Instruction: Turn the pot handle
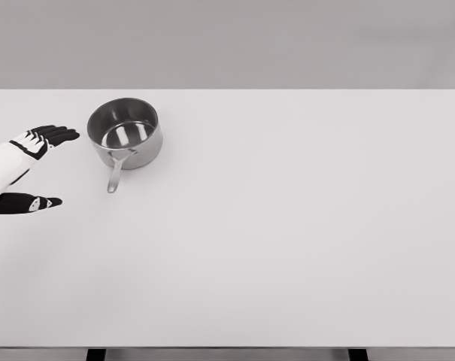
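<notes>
A small steel pot [125,134] stands upright on the white table [287,226], at the back left. Its straight handle [115,174] points toward the front edge, slightly to the left. My left hand [43,162] comes in from the left edge, just left of the pot and apart from it. Its black fingers [56,134] are stretched out toward the pot's rim, and the thumb [31,203] lies lower, level with the handle's tip. The hand holds nothing. The right arm does not show.
The table's far edge runs just behind the pot. Two dark table legs [96,353] show under the front edge.
</notes>
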Action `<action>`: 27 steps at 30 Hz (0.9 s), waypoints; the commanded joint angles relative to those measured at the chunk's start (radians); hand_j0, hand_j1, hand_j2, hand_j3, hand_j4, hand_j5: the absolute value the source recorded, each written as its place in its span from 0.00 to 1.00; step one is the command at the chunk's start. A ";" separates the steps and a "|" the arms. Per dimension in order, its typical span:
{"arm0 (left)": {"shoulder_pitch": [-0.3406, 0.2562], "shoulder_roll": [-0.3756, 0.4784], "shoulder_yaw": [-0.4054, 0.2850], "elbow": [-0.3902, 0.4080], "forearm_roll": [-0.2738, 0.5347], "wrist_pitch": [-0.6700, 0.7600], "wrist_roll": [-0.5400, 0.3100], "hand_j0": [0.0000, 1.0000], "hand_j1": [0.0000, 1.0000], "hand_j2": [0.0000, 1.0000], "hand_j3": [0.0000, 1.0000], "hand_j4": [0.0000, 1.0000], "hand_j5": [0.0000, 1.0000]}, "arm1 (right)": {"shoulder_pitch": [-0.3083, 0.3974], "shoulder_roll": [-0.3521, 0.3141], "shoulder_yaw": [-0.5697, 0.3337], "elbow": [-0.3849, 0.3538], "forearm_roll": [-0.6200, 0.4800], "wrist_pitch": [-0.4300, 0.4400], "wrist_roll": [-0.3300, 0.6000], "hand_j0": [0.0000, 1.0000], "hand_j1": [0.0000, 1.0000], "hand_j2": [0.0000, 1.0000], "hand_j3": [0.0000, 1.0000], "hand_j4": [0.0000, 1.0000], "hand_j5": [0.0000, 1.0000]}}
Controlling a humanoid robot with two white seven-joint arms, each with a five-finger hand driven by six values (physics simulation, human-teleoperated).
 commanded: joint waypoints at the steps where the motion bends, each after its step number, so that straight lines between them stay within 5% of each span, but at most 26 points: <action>1: 0.000 0.001 0.001 0.001 0.008 0.002 0.000 1.00 1.00 1.00 1.00 1.00 1.00 | 0.000 0.000 0.000 0.000 0.000 0.000 0.000 1.00 1.00 1.00 1.00 1.00 1.00; 8: 0.031 -0.001 0.002 -0.013 0.014 0.002 0.000 1.00 1.00 1.00 1.00 1.00 1.00 | 0.000 0.000 0.000 0.000 0.000 0.000 0.000 1.00 1.00 1.00 1.00 1.00 1.00; 12: 0.025 0.007 0.057 -0.077 0.021 0.002 0.000 1.00 1.00 1.00 1.00 1.00 1.00 | 0.000 0.000 -0.001 0.000 0.000 0.000 0.000 1.00 1.00 1.00 1.00 1.00 1.00; 14: 0.029 0.099 0.041 -0.078 0.122 0.002 -0.078 1.00 1.00 1.00 1.00 1.00 1.00 | 0.000 0.000 0.000 0.001 0.000 0.000 0.000 1.00 1.00 1.00 1.00 1.00 1.00; 16: 0.015 0.171 -0.018 -0.078 0.305 0.002 -0.198 1.00 1.00 1.00 1.00 1.00 1.00 | 0.000 0.000 0.000 0.002 0.000 0.000 0.000 1.00 1.00 1.00 1.00 1.00 1.00; 18: -0.055 0.235 -0.071 -0.079 0.451 0.002 -0.198 1.00 1.00 1.00 1.00 1.00 1.00 | 0.000 0.000 0.000 0.001 0.000 0.000 0.000 1.00 1.00 1.00 1.00 1.00 1.00; 21: -0.212 0.346 -0.245 -0.079 0.672 0.002 -0.198 1.00 1.00 1.00 1.00 1.00 1.00 | 0.000 0.000 0.000 0.001 0.000 0.000 0.000 1.00 1.00 1.00 1.00 1.00 1.00; 27: -0.336 0.387 -0.467 -0.081 0.860 0.002 -0.198 1.00 1.00 1.00 1.00 1.00 1.00 | 0.000 0.000 -0.001 0.000 0.000 0.000 0.000 1.00 1.00 1.00 1.00 1.00 1.00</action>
